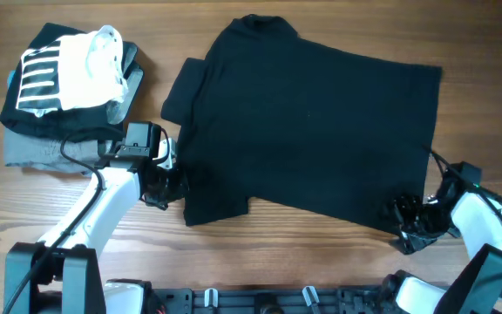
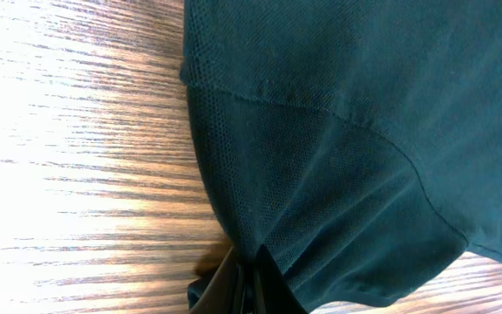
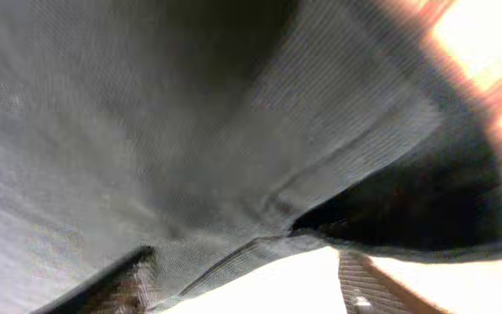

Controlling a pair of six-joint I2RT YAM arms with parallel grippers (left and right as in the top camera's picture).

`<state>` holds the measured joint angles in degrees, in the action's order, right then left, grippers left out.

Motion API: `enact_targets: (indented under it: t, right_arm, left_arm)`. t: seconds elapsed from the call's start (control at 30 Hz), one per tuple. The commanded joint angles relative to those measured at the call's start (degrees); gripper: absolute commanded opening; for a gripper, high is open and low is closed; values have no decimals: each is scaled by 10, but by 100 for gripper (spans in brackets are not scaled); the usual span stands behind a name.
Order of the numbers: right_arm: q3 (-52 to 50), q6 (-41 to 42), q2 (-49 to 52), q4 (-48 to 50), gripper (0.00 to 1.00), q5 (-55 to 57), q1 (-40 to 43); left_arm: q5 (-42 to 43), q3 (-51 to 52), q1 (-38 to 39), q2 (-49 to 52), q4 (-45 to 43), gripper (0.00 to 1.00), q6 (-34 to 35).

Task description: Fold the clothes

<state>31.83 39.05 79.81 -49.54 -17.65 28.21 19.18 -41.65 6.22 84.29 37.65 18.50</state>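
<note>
Left gripper [image 1: 168,180], on its white arm, is pinching the near left edge of the plain black short-sleeved T-shirt [image 1: 308,122]. Its jaws are pressing fully together on a small bunch of the soft knit fabric. In the left wrist view the cloth is puckering into folds, close to a stitched seam, right where the dark fingers [image 2: 234,288] are meeting.

The T-shirt is lying spread flat across the middle and right of the brown wooden table [image 1: 260,262]. At the shirt's near right corner the right gripper [image 1: 405,216] is sitting with its jaws standing apart around the hem. The right wrist view is blurred, so I cannot tell whether its fingers [image 3: 116,283] are touching the fabric.

At the far left, beside the shirt but apart from it, a black garment with white stripes and print [image 1: 59,74] is resting on top of a grey folded garment [image 1: 33,150].
</note>
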Motion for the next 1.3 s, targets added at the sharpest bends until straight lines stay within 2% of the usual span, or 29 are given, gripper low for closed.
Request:
enact_targets:
  t: [0.0,0.07,0.1,0.27,0.5,0.73,0.9,0.93,0.97,1.03,1.2,1.27]
  right_arm:
    - [-9,-16,3,20,37,87,41]
    - [-9,-17,3,23,11,87,41]
    - [-9,-23,3,24,4,84,41]
    - [36,-111,-13,-16,5,36,41]
    - [100,-181,-128,-92,4,-59,23]
    - [133,-160,-262,-204,4,-75,-10]
    - [134,-115,-276,-168,4,-57,-10]
    - [134,-110,-268,-165,4,-64,-10]
    - [134,-110,-259,-165,4,-64,-10]
    - [134,-119,-242,-163,4,-64,-10]
    - [134,-122,-216,-156,4,-64,-10]
    - [134,-121,-213,-150,4,-64,-10]
  left_arm:
    - [-10,-7,0,-9,1,4,-16]
    - [-10,-7,0,-9,1,4,-16]
    - [-10,-7,0,-9,1,4,-16]
    - [-10,-14,-1,-27,17,4,-15]
    - [-17,-94,-49,-87,145,4,-11]
    - [-20,-108,-71,-165,218,4,6]
    - [-10,-108,-63,-194,145,4,16]
    - [-12,-108,-61,-189,152,6,12]
    - [-29,-107,-57,-177,170,17,13]
    - [-40,-95,-52,-150,179,29,12]
    - [-31,-36,-27,-55,135,40,12]
    - [-29,-20,-9,-6,117,52,7]
